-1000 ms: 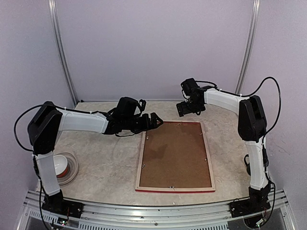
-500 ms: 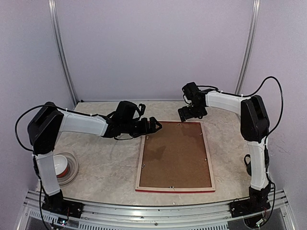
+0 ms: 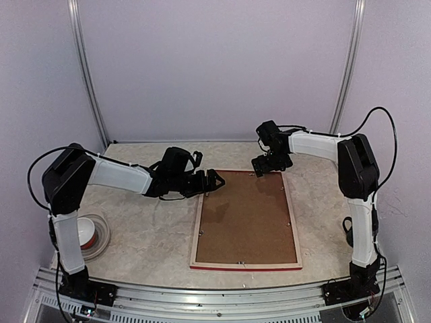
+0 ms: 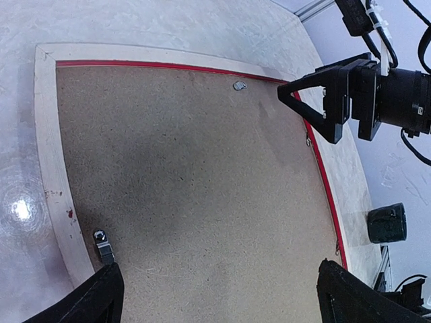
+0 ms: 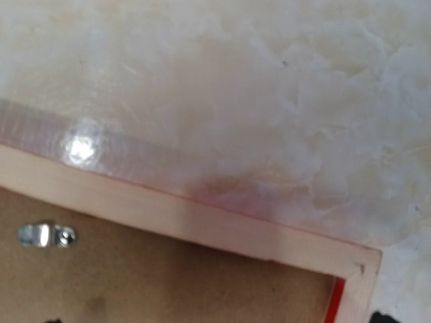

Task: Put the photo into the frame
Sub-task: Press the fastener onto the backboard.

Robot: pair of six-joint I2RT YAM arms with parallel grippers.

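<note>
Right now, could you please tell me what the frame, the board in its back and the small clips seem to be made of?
The frame looks like pale bare wood, smooth, with a thin edge that seems painted red. The board looks like brown pressed fibreboard: flat, finely speckled and dull. The clips seem to be metal, being silvery and glinting.

No readable text or labels anywhere.

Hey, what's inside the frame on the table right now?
A brown backing board fills the frame, with small metal clips at its edges. Anything beneath the board, the photo included, is covered and cannot be seen.
</note>
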